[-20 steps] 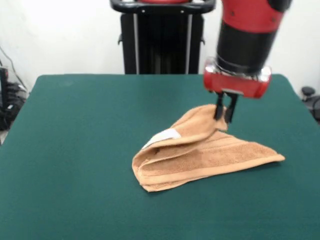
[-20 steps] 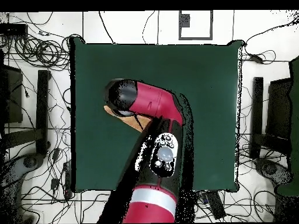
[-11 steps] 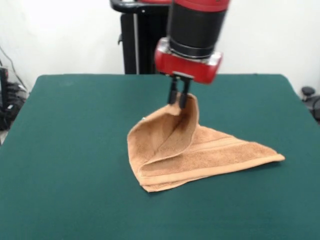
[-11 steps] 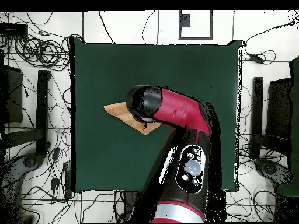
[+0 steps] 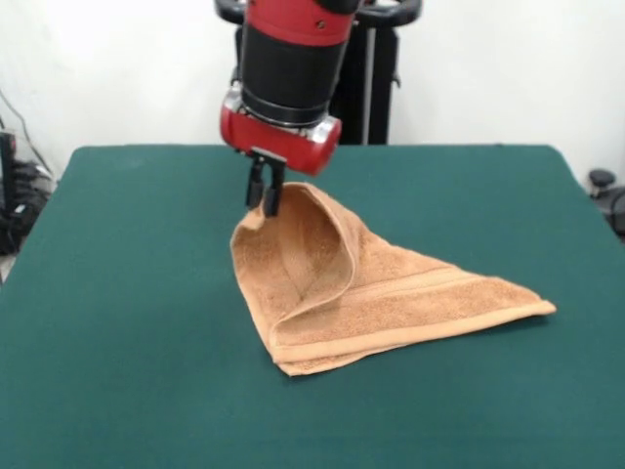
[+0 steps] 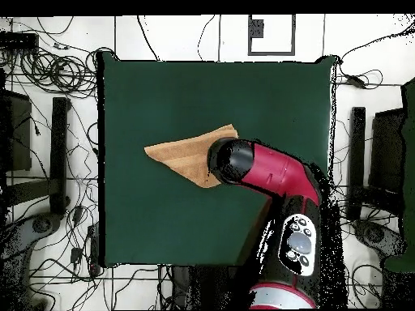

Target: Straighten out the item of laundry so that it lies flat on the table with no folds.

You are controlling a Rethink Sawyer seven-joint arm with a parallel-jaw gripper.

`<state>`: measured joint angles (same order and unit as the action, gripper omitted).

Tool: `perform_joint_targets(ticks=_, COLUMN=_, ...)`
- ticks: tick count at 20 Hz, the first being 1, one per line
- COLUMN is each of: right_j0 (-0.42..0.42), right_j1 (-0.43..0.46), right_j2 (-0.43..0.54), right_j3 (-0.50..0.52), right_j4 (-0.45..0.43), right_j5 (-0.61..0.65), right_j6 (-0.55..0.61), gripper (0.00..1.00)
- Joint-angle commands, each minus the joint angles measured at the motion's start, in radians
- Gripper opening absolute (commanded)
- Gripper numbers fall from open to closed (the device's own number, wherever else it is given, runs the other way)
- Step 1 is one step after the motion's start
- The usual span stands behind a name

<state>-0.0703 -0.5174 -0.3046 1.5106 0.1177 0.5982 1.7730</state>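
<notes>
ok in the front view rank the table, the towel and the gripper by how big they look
1. table, fills most of the picture
2. towel, a folded patch near the middle
3. gripper, shut on the towel's lifted corner, clearly smallest

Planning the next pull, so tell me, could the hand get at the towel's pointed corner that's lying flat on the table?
Probably yes. That corner of the towel lies flat on the table with nothing over it. But the hand is shut on the towel's lifted corner, so it must release first.

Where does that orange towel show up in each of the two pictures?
Front view: towel lies right of centre on the table, one corner lifted by the end effector.
Overhead view: towel left of centre, partly under the arm.
Shared landmark: the green table.
</notes>
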Motion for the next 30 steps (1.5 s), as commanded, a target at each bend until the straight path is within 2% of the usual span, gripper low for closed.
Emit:
perform_joint_targets(ticks=1, right_j0=-0.028, right_j1=0.05, right_j2=0.137, right_j3=0.159, right_j4=-0.053, right_j5=-0.096, right_j6=0.061, gripper=0.0)
perform_joint_targets(ticks=30, right_j0=-0.14, right_j1=-0.046, right_j2=0.151, right_j3=0.254, right_j4=-0.117, right_j5=-0.053, right_j6=0.017, gripper=0.0)
